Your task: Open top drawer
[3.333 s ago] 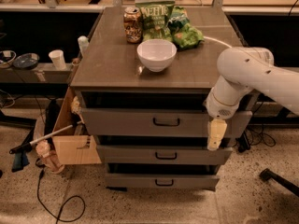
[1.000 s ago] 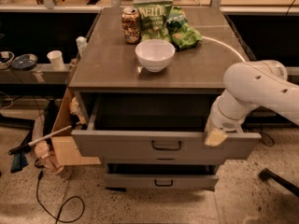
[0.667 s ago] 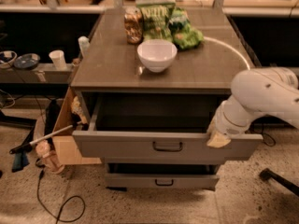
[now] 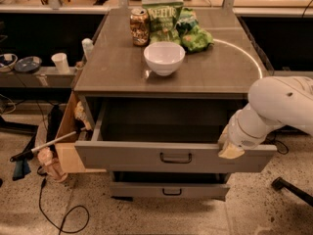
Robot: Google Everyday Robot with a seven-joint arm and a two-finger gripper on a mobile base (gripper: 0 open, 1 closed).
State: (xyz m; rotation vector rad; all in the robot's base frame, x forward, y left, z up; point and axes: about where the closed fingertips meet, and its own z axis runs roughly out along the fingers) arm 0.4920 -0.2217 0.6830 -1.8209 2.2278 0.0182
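Note:
The top drawer (image 4: 132,155) of the grey cabinet stands pulled far out, its deep dark interior showing and its small black loop handle (image 4: 175,157) at the front's centre. My gripper (image 4: 230,149) hangs from the white arm (image 4: 279,106) at the drawer front's upper right edge, its cream tip against the rim. Below, a narrower grey drawer front (image 4: 168,190) with its own handle is shut.
On the cabinet top (image 4: 112,67) stand a white bowl (image 4: 164,58), a soda can (image 4: 139,27) and green chip bags (image 4: 178,21). A cardboard box (image 4: 66,131) and a stick sit at the cabinet's left. A cable lies on the speckled floor (image 4: 63,214).
The top drawer has gone from shut to pulled far out toward the camera. My gripper and arm have moved with its right edge, forward.

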